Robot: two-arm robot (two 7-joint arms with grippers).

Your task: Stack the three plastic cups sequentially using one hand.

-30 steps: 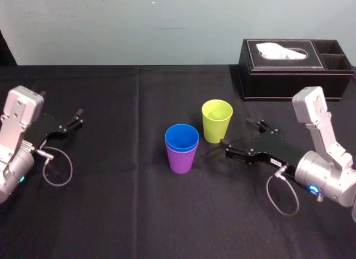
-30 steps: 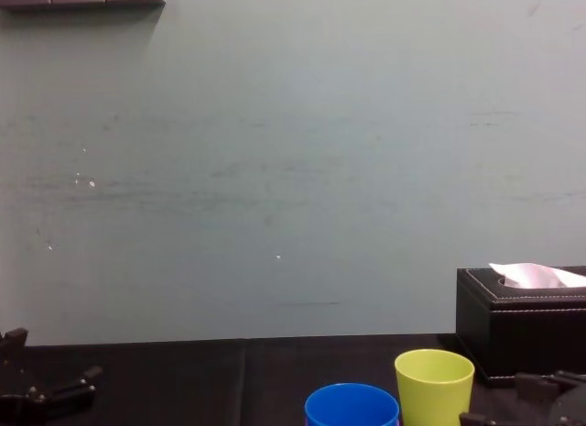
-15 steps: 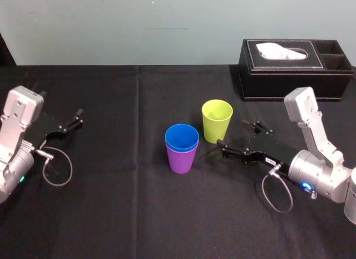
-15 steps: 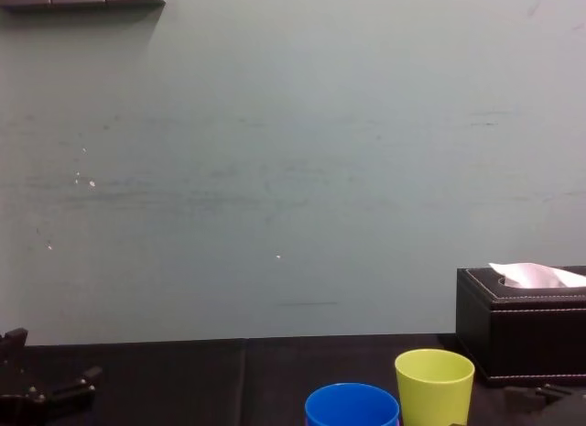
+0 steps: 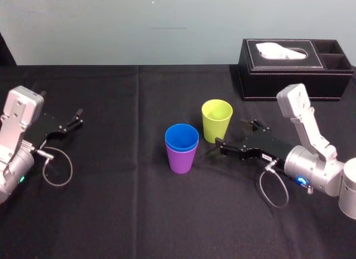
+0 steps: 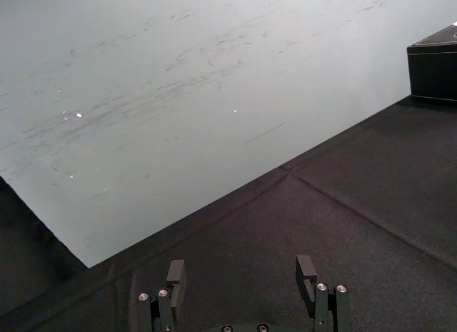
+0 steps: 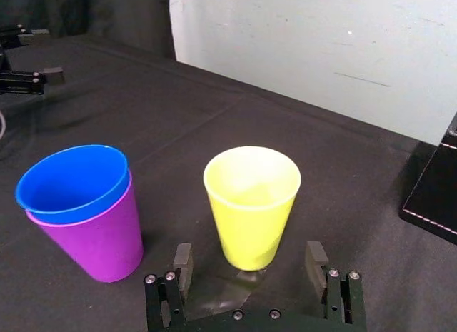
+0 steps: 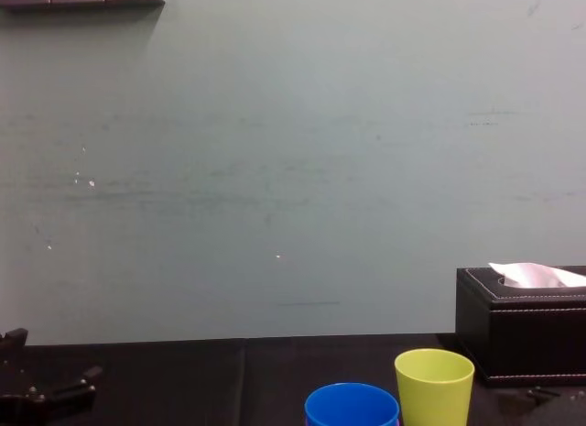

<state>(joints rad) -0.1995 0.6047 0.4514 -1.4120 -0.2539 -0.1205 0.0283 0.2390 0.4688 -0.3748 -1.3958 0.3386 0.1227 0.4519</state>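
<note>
Head view: the yellow cup (image 5: 217,121) stands upright, mouth up, at mid-counter. The blue cup (image 5: 182,137) is already nested in the purple cup (image 5: 181,159), just left of it and nearer. The right hand (image 5: 231,133) lies low over the counter (image 5: 122,203), pointing left, its fingers spread wide and holding nothing. The yellow cup sits just left of its fingertips, so this is the nearer hand by far. The left hand (image 5: 75,118) rests at the far-left edge, well apart from the cups. A tissue box (image 5: 295,67) stands at the far right.

Left wrist view: the left hand (image 6: 241,268) is spread, with bare cloth ahead.

Right wrist view: the yellow cup (image 7: 251,203) stands straight ahead of the right hand (image 7: 248,255). Its base lies between the two fingers with a gap on each side, and its long axis is vertical, across the hand's reach. The grasp is likely a short push forward, then a squeeze.

Chest view: the yellow cup (image 8: 434,385) stands right of the blue cup (image 8: 352,408).
</note>
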